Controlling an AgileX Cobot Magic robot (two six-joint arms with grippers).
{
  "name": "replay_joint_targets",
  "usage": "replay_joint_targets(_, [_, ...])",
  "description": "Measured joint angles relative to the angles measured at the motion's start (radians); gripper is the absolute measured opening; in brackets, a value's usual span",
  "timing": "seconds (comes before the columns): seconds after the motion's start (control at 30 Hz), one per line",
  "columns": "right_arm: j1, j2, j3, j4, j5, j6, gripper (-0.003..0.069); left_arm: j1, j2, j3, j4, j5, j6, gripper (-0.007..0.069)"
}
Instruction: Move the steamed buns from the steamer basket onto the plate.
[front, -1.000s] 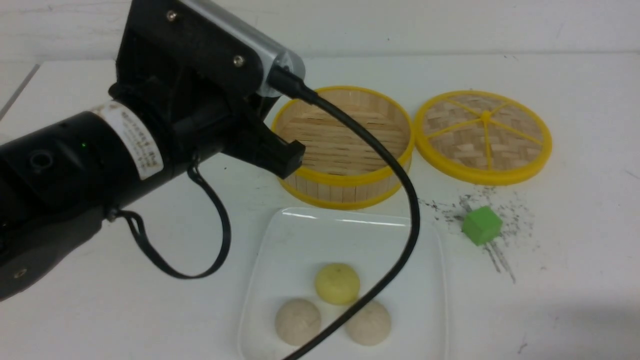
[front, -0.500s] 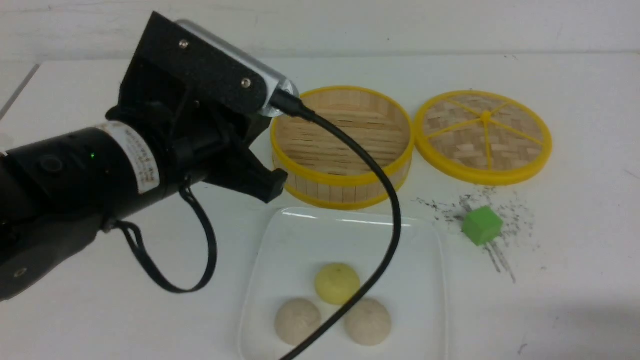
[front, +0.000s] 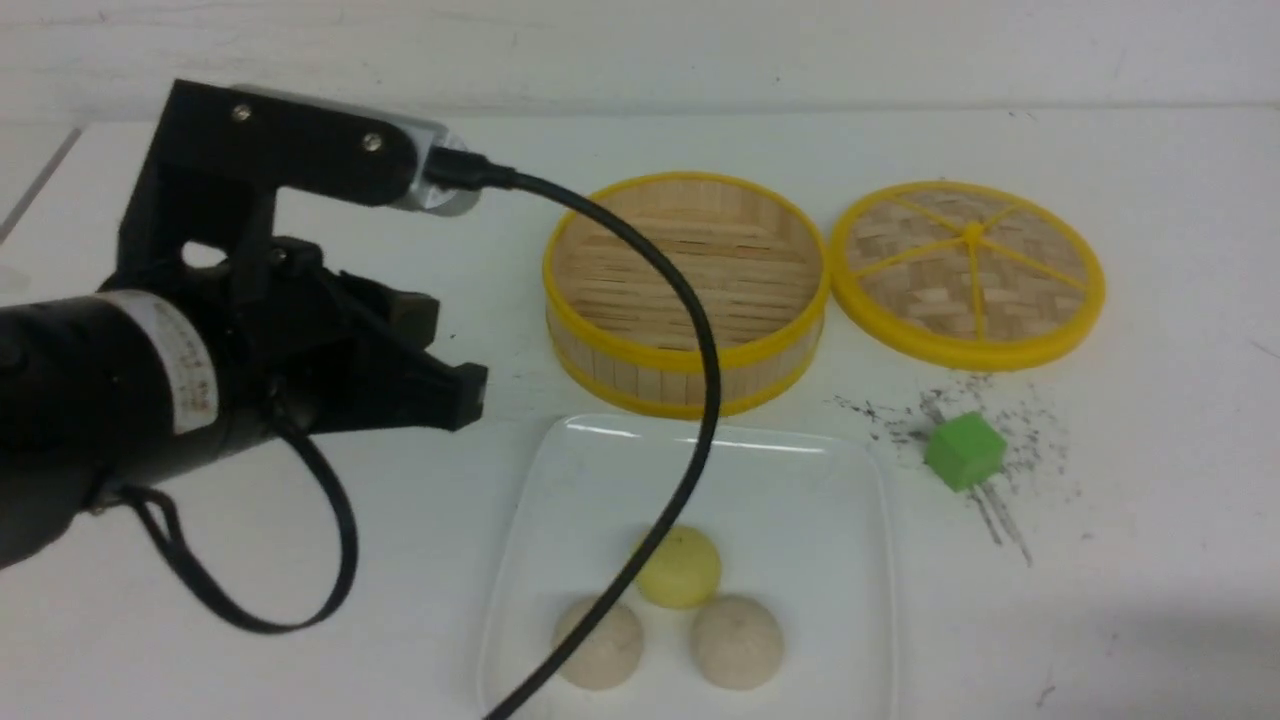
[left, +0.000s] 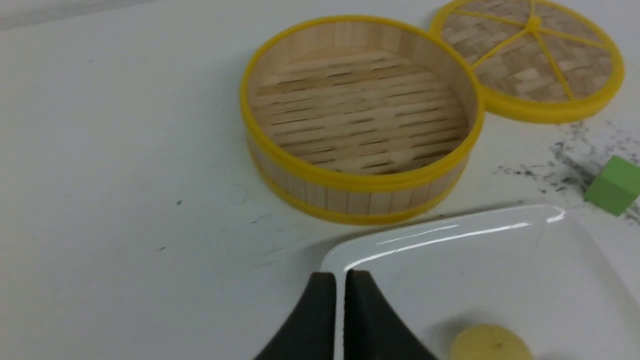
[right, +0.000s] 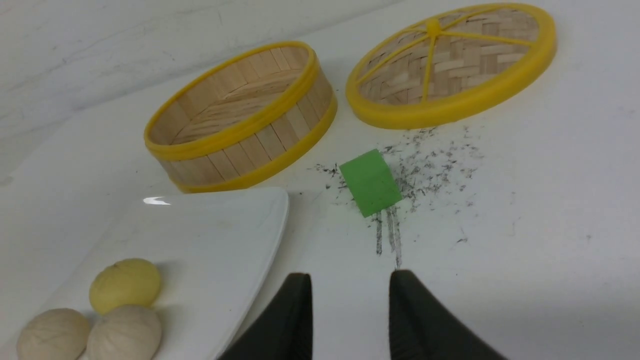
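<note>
Three steamed buns lie on the white plate: a yellow one and two beige ones. Behind the plate stands the steamer basket, and its slatted floor is bare. My left gripper hovers left of the plate's far corner, and its cable crosses the plate. In the left wrist view its fingertips stand together over the plate's rim with nothing between them. My right gripper is open and empty, above the table well short of the green cube.
The woven yellow-rimmed lid lies flat to the right of the basket. A green cube sits among dark scuff marks, right of the plate. The left arm's black cable hangs over the plate's middle.
My left arm has drawn back to the left and away from the basket's rim. Its cable has swung left across the plate. The buns, basket and lid have not moved.
</note>
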Motion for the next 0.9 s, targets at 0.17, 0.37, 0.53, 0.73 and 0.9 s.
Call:
replay_joint_targets(0.17, [0.0,0.0,0.0,0.0,0.0,0.0,0.024,0.119,-0.083,0.099,0.029,-0.071,-0.022,0.0054])
replay_joint_targets(0.37, [0.0,0.0,0.0,0.0,0.0,0.0,0.024,0.279,-0.222,0.359,0.039,-0.348,-0.034,0.0055])
replay_joint_targets(0.53, [0.0,0.0,0.0,0.0,0.0,0.0,0.024,0.419,-0.393,0.587,0.029,-0.439,-0.122,0.0055])
replay_joint_targets(0.73, [0.0,0.0,0.0,0.0,0.0,0.0,0.024,0.5,-0.592,0.717,0.029,-0.428,-0.17,0.0066])
replay_joint_targets(0.9, [0.0,0.0,0.0,0.0,0.0,0.0,0.024,0.576,-0.776,0.826,0.058,-0.355,-0.172,0.0069])
